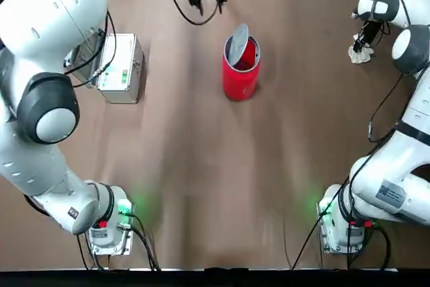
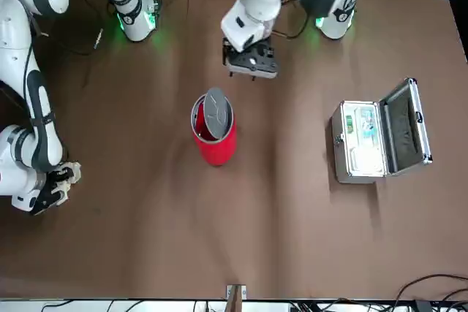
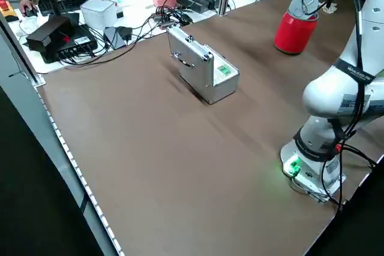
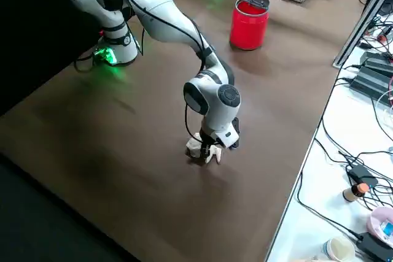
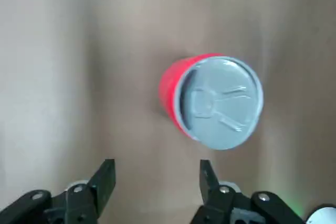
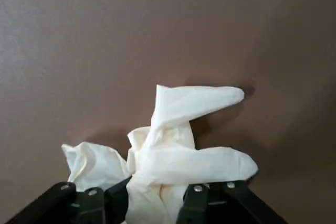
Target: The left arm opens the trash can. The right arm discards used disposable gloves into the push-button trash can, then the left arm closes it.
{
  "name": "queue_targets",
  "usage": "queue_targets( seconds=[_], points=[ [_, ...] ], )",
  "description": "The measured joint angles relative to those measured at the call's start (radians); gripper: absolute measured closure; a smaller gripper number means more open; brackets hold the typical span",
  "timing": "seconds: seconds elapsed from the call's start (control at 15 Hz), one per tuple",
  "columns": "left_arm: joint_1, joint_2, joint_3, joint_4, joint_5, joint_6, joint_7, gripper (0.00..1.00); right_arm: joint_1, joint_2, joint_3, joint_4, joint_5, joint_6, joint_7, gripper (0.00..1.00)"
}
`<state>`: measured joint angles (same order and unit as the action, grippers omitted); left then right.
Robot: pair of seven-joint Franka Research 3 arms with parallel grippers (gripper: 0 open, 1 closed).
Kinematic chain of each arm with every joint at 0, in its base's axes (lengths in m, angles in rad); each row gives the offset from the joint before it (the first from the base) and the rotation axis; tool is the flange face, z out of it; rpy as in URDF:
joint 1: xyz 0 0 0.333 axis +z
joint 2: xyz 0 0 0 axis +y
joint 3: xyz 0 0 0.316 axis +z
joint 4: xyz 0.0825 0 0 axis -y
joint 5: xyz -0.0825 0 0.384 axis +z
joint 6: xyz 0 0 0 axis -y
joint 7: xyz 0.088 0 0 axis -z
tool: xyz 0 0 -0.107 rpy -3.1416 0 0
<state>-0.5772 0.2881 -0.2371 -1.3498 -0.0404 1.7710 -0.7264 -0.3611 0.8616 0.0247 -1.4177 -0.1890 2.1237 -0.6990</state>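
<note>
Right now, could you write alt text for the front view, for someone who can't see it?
The robot's right pincer, at the picture's left, holds a pale glove. A red bin stands mid-table, lid up, with the empty left pincer hanging nearby, above the table. An open silver case sits at the picture's right.
</note>
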Motion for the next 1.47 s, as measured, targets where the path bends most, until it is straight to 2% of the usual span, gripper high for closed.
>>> queue_targets(
  seconds=[0.13, 0.2, 0.27, 0.47, 0.67, 0.87, 1.13, 1.47],
  points=[
    [0.039, -0.017, 0.000, 0.000, -0.003, -0.056, 0.014, 0.23, -0.001, 0.001, 0.000, 0.000, -0.001, 0.004, 0.000, 0.96],
    [0.081, -0.034, 0.001, 0.000, -0.004, -0.113, 0.020, 0.07, 0.000, 0.001, 0.003, 0.005, -0.001, 0.005, 0.000, 1.00],
    [0.104, -0.042, 0.001, 0.000, -0.004, -0.137, 0.021, 0.01, 0.002, 0.000, 0.006, 0.010, -0.001, 0.005, 0.000, 1.00],
    [0.181, -0.054, 0.001, -0.001, -0.004, -0.192, 0.023, 0.00, 0.012, -0.026, 0.024, 0.026, 0.001, -0.054, 0.003, 1.00],
    [0.270, -0.072, 0.001, -0.001, -0.004, -0.239, 0.055, 0.00, 0.016, -0.093, 0.071, 0.044, 0.009, -0.170, 0.053, 1.00],
    [0.371, -0.098, 0.003, -0.001, -0.004, -0.254, 0.157, 0.00, 0.020, -0.168, 0.146, 0.048, 0.024, -0.296, 0.159, 1.00],
    [0.504, -0.118, 0.007, -0.001, -0.005, -0.260, 0.317, 0.00, 0.036, -0.259, 0.257, 0.049, 0.109, -0.444, 0.365, 1.00],
    [0.604, -0.118, 0.009, -0.002, -0.009, -0.258, 0.346, 0.00, 0.086, -0.294, 0.459, 0.046, 0.207, -0.499, 0.718, 1.00]
  ],
)
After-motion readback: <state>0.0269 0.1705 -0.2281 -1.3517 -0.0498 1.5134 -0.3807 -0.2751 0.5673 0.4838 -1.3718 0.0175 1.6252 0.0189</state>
